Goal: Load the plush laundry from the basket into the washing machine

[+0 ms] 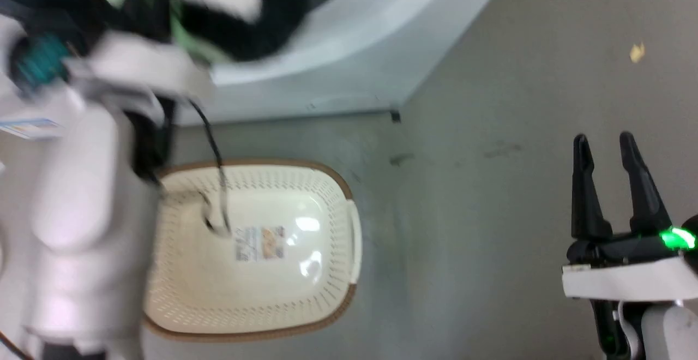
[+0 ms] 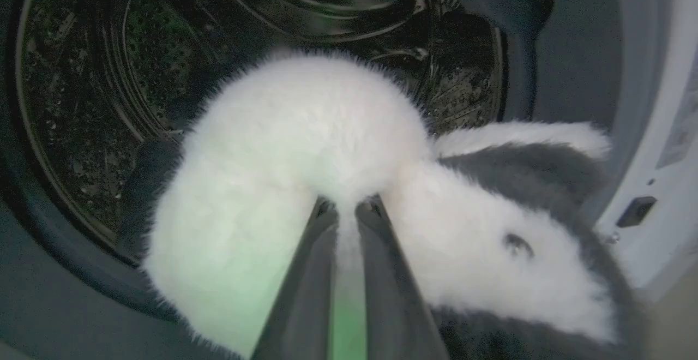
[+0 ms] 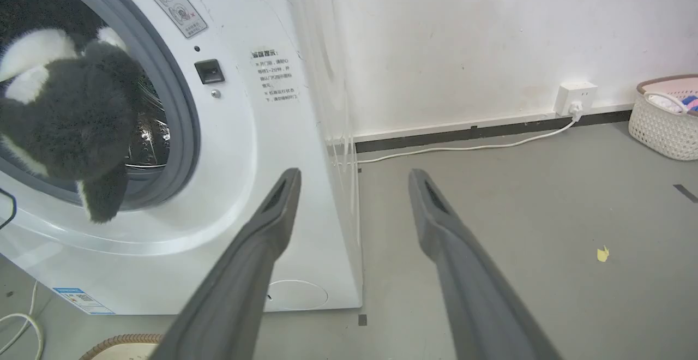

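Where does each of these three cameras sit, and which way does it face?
Head view: on the head, facing down at the basket and the washing machine; the left forearm and right gripper show.
Left wrist view: on the left wrist, facing into the drum; the fingers of the left gripper pinch the plush laundry.
Right wrist view: on the right wrist, facing the washing machine and the wall; its two fingers show, apart.
Shared: head and right wrist views both show the plush laundry at the opening.

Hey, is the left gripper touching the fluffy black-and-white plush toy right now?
Touching. In the left wrist view the left gripper pinches a fold of the fluffy black-and-white plush toy between its fingers.
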